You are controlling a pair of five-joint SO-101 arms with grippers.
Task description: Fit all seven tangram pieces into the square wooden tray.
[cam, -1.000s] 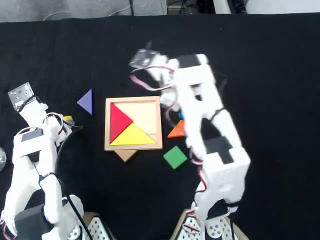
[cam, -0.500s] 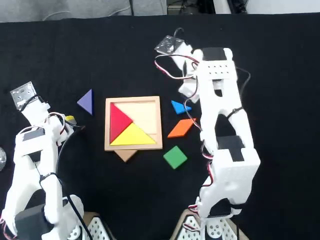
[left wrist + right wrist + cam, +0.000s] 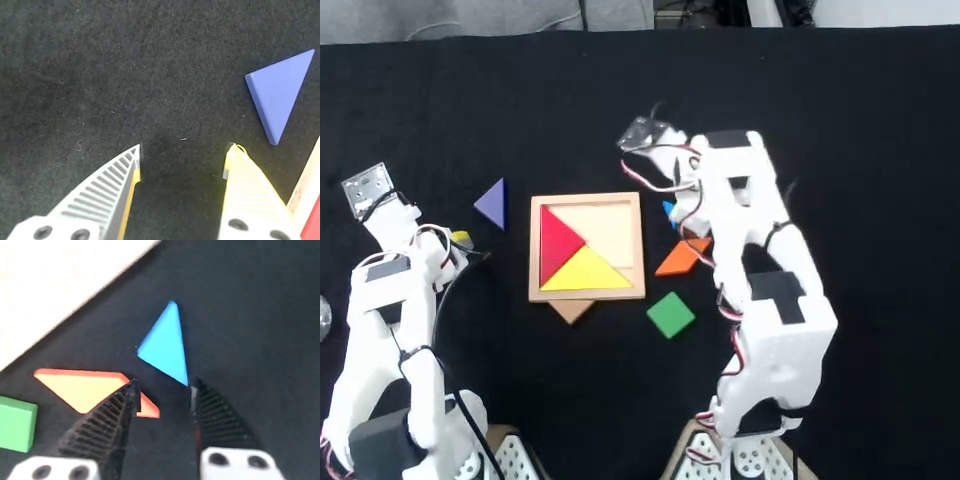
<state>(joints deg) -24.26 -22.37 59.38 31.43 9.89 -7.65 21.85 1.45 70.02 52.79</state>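
Observation:
The square wooden tray [image 3: 535, 250] holds a red triangle [image 3: 558, 245] and a yellow triangle [image 3: 585, 270]; its upper right part is bare. A small blue triangle [image 3: 165, 345] lies just right of the tray, and my right gripper [image 3: 162, 385] hovers open over its near tip. An orange parallelogram [image 3: 85, 387] and a green square [image 3: 17, 422] lie beside it. The purple triangle [image 3: 277, 95] lies left of the tray, ahead of my open left gripper [image 3: 182, 150], which holds nothing. A tan triangle [image 3: 570, 309] touches the tray's front edge.
The right arm [image 3: 740, 220] covers most of the blue triangle [image 3: 668, 209] in the high view. The orange parallelogram [image 3: 680, 257] and green square [image 3: 670, 314] sit close together right of the tray. Black cloth covers the table.
The right arm swung out to the right of the blue triangle, then came back left and lower over it. The left arm and all pieces stayed put.

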